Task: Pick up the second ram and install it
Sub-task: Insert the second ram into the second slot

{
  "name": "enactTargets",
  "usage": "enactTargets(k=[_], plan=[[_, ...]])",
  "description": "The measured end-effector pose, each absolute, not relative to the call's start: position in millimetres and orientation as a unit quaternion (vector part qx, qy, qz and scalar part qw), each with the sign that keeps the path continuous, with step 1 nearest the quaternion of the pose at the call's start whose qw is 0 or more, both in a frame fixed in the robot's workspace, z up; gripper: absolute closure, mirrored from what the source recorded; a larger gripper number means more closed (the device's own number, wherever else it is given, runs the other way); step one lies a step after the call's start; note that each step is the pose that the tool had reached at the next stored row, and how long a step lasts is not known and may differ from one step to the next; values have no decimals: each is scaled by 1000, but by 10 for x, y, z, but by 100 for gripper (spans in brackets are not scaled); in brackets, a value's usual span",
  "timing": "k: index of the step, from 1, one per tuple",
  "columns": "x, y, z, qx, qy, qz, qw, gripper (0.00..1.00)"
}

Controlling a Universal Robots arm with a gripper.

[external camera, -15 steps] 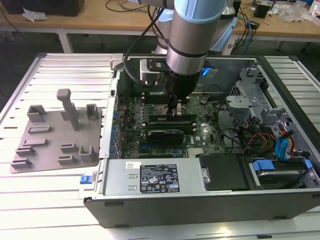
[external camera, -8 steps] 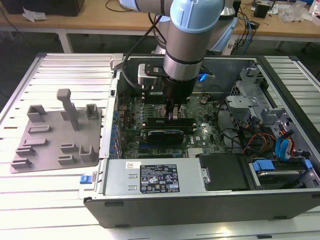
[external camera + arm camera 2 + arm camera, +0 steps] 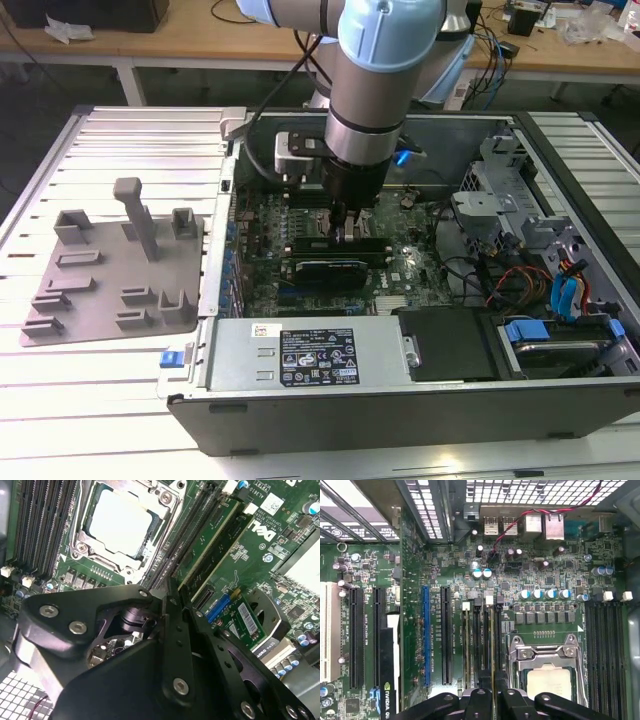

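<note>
Fingers of your gripper (image 3: 492,692) pinch the second ram (image 3: 493,645) edge-on, at the frame's lower middle, over the slots beside the processor (image 3: 122,517). Risk, by my judgement: a slight tilt jams one end against the slot latch.

Hemmed in low over the motherboard (image 3: 400,270): graphics card (image 3: 325,270) just below the hand (image 3: 350,232) in the exterior view, drive cage and cables (image 3: 520,250) crowding frame right, processor socket (image 3: 547,665) beside the slots (image 3: 480,630), open room above and over the worktop (image 3: 130,140) at left.
</note>
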State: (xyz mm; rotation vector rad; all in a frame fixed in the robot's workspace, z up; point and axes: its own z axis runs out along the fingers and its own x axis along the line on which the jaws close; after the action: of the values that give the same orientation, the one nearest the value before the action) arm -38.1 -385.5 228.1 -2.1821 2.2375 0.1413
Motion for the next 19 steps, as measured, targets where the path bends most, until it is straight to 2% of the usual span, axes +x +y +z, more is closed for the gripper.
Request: enactTargets(k=[19], plan=[[-384,-3834,2235,-701,712,45,6,89]])
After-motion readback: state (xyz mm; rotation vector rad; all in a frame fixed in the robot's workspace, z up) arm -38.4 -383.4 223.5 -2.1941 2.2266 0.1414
